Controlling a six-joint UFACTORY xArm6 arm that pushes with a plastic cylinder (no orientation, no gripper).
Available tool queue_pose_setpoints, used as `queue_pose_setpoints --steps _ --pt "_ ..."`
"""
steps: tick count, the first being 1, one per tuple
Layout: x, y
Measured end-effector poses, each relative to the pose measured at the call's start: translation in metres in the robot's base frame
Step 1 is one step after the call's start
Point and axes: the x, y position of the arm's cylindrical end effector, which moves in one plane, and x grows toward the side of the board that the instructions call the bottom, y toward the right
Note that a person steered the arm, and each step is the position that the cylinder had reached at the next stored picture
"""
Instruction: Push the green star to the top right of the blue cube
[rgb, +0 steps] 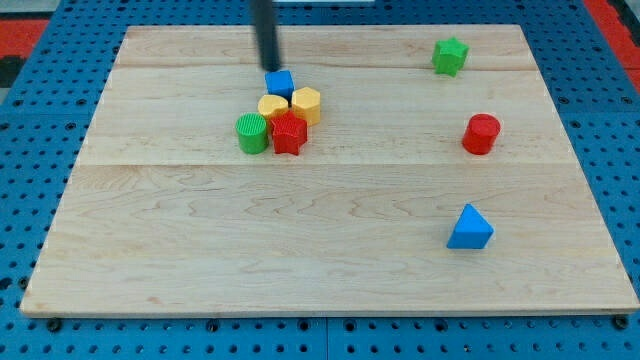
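The green star (450, 55) lies near the view's top right of the wooden board, alone. The blue cube (280, 84) sits left of centre near the top, at the top of a tight cluster of blocks. My tip (270, 67) is just above and slightly left of the blue cube, touching or nearly touching it. The rod rises out of the view's top. The star is far to the right of the tip and the cube.
Below the blue cube are a yellow block (273, 106), a yellow hexagonal block (306, 104), a red star (289, 133) and a green cylinder (252, 133). A red cylinder (481, 134) stands at the right. A blue triangle (469, 228) lies lower right.
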Motion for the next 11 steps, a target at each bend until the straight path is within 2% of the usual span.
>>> queue_pose_setpoints --steps 1,2,3,5,7,8,9,10,11 --pt "-0.016 0.112" --pt "-0.044 0.16" --pt "-0.033 0.198" --pt "0.004 0.222" --pt "0.07 0.22" --pt "0.076 0.172" --pt "0.024 0.105" --pt "0.026 0.111" --pt "0.011 0.017"
